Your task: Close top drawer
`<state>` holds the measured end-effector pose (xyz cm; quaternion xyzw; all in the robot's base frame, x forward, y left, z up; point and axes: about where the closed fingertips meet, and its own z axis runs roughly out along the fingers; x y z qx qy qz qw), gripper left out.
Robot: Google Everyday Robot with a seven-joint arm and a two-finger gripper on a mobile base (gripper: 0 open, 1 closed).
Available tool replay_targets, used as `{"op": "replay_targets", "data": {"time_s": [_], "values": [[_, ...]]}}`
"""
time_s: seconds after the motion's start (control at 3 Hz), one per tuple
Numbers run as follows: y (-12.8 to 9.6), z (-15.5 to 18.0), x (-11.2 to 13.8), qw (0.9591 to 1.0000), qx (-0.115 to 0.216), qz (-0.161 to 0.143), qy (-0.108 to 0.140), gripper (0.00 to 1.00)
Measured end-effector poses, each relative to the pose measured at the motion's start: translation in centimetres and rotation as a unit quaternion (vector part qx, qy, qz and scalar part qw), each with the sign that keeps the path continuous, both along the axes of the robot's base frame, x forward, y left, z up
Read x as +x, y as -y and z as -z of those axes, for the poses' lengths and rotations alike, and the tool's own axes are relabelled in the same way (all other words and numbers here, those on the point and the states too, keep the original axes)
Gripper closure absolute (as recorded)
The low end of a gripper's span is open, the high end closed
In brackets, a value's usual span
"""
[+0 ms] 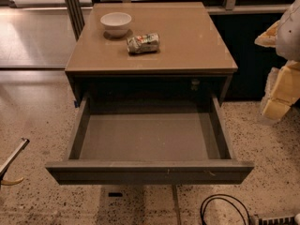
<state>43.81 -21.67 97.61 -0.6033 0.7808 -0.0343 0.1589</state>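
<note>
**Open top drawer below a tabletop with one bowl and one can**

One low cabinet [151, 72] with a tan top fills the middle of the frame. The top drawer [149, 171] is pulled far out toward the bottom of the frame. Its flat, dark grey-brown front has no handle and its grey inside holds nothing.

Two things sit on the cabinet top, in the upper middle. One is a white bowl [116, 23], upright. The other is a crushed drinks can [143, 43] lying on its side just to the lower right of the bowl. The can has green and red print, but no word on it can be read.

The gripper [280, 95], pale yellow, hangs at the right edge of the frame, level with the cabinet's top edge and apart from the drawer. It is spread open.

One black cable [224, 206] loops on the speckled floor at the lower right. One thin grey bar [12, 157] shows at the lower left edge.
</note>
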Motion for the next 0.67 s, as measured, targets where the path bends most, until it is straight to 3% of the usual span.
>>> {"op": "replay_targets", "data": {"time_s": [0.33, 0.67], "values": [[0.0, 0.0, 0.0, 1.0, 0.0, 0.0, 0.0, 0.0], [-0.68, 0.66, -0.47, 0.9998, 0.02, -0.007, 0.002, 0.0]]}}
